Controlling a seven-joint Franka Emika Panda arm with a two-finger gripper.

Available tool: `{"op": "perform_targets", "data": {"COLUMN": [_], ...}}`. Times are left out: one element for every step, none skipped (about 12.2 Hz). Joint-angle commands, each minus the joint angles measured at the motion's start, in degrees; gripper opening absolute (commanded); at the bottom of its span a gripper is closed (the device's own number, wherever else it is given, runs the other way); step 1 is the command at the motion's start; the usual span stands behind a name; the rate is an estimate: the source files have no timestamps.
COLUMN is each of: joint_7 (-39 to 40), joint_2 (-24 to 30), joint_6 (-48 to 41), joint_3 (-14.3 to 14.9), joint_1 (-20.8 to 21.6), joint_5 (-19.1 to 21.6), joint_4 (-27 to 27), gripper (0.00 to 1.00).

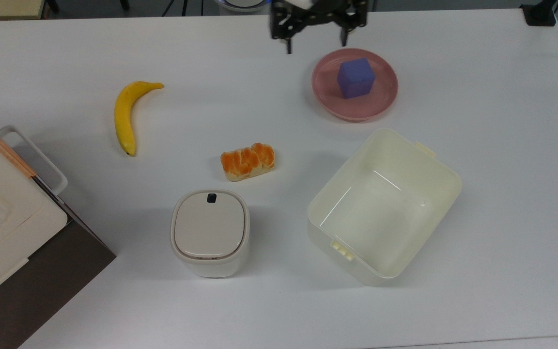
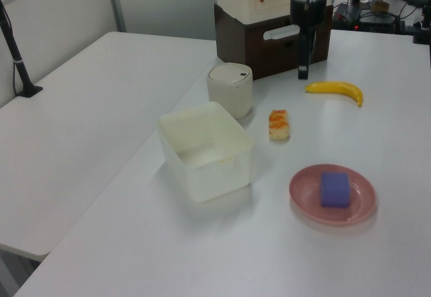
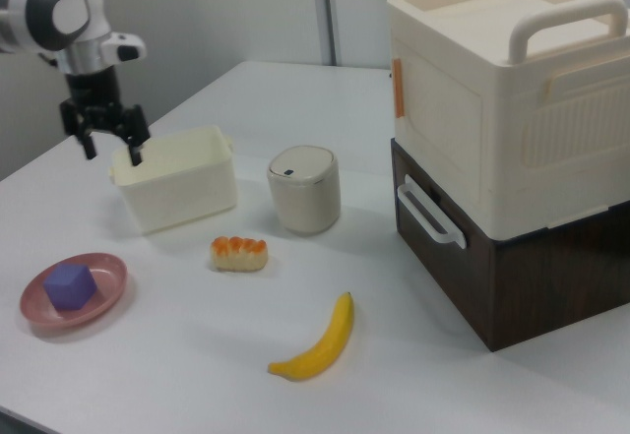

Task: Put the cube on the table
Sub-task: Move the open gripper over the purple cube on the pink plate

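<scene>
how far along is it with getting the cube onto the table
Nothing is done: the cube sits on the pink plate, not on the table. In hand is the approach: the gripper hangs open and empty beside the plate's rim at the top view's upper left. Left to do: get over the cube, descend, grip it, lift it off and set it on bare tabletop.
</scene>
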State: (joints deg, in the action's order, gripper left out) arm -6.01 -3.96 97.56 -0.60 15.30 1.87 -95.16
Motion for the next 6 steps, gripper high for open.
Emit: {"op": "perform_targets", "data": {"joint_7": [1.08, 1.08, 1.0, 1.0, 1.08, 1.08], "joint_2": [3.6, 3.69, 3.61, 3.52, 3.26, 2.9], "joint_6": [2.27, 3.94, 5.95, 7.8, 9.91, 11.41], "joint_3": [0.25, 0.34, 0.34, 0.17, 0.16, 0.16], "joint_1": [5.77, 7.96, 9.29, 10.35, 11.58, 12.46], "joint_5": [1.99, 2.35, 2.35, 2.35, 2.35, 2.35], "joint_4": [-10.01, -12.83, -15.73, -18.45, -20.57, -22.33], "gripper": [1.0, 1.0, 1.0, 1.0, 1.0, 1.0]}}
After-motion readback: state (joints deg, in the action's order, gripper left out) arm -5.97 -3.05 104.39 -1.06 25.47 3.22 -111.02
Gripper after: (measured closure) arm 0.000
